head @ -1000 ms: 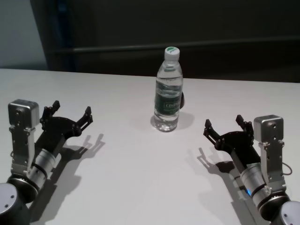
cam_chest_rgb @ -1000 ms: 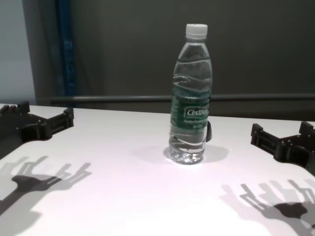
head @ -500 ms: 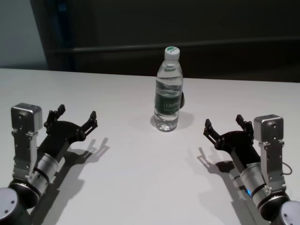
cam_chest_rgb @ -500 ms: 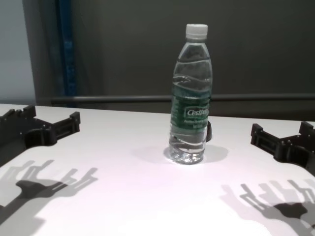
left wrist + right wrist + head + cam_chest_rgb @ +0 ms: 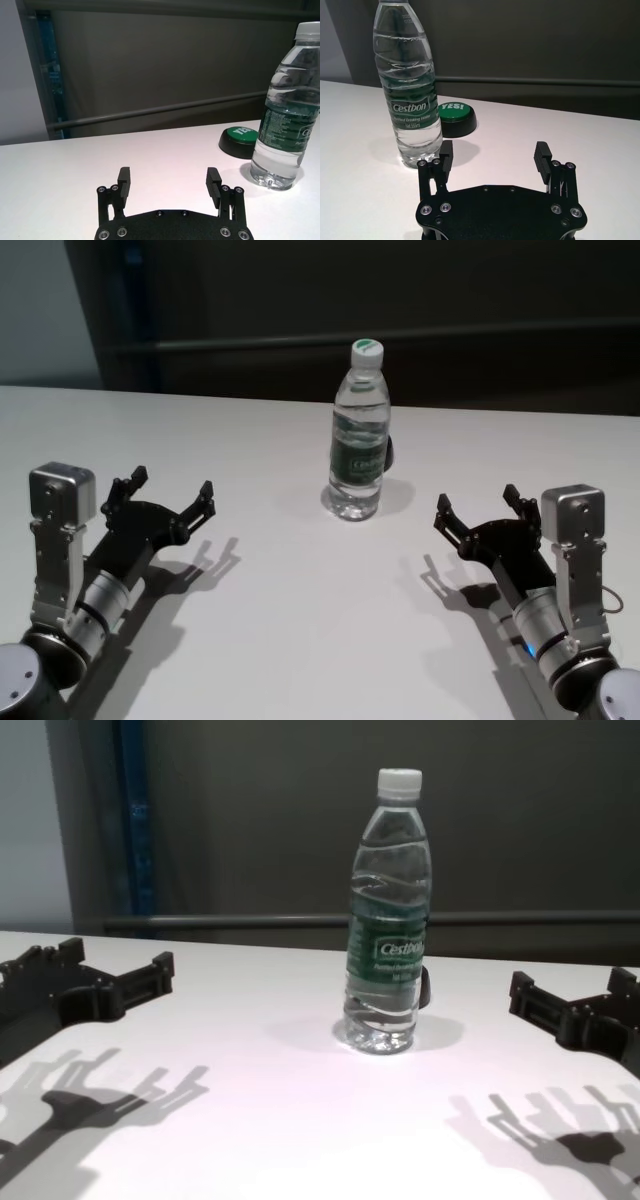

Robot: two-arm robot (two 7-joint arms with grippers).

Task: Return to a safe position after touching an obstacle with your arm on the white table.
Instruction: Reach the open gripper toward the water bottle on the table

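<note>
Bottle (image 5: 360, 430) stands upright mid-table at my 12 o'clock, untouched for now. I judge I'm in the approach: my left gripper (image 5: 165, 499), jaws spread and empty, hovers at 10 o'clock over the white table (image 5: 300, 620), well apart from it. Next I must brush it gently, then withdraw. Right gripper (image 5: 480, 512) waits spread at 2 o'clock. A green button (image 5: 454, 118) sits just behind the bottle, so a hard nudge could topple it there

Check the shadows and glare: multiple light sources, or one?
Chest view: each end effector, left and right, throws several overlapping finger shadows on the white table, suggesting more than one light. Head view: shadows fall toward the robot, so the light seems to come from the far side; the water bottle casts only a soft halo. Right wrist view: mild highlights on the bottle, no harsh glare.
</note>
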